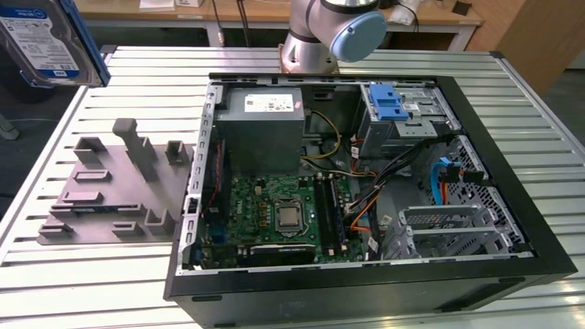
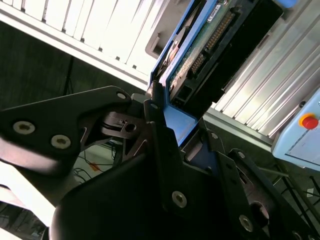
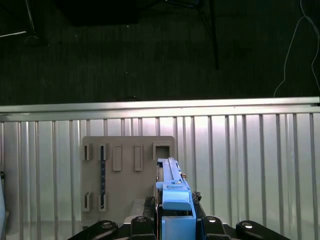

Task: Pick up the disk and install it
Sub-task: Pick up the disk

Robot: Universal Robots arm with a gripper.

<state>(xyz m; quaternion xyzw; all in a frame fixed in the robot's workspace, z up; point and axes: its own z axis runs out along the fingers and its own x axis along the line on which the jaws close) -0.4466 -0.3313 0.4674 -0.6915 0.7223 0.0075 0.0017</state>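
The disk [image 1: 41, 41], silver-grey with a blue-and-white label and blue side rails, hangs in the air at the exterior view's upper left, well above the slatted table. In the first wrist view the disk [image 3: 172, 192] stands edge-on, and my gripper [image 3: 172, 225] is shut on it. In the second wrist view the disk [image 2: 210, 40] shows its connector end and circuit board, with the gripper [image 2: 172, 122] clamped on its blue rail.
An open computer case [image 1: 512, 171] lies on the slatted metal table [image 1: 82, 274]. It holds a power supply [image 1: 265, 130], a motherboard [image 1: 279, 212] and a drive bay with a blue latch [image 1: 388, 103]. A grey fixture plate [image 1: 109, 185] with upright posts lies at its left.
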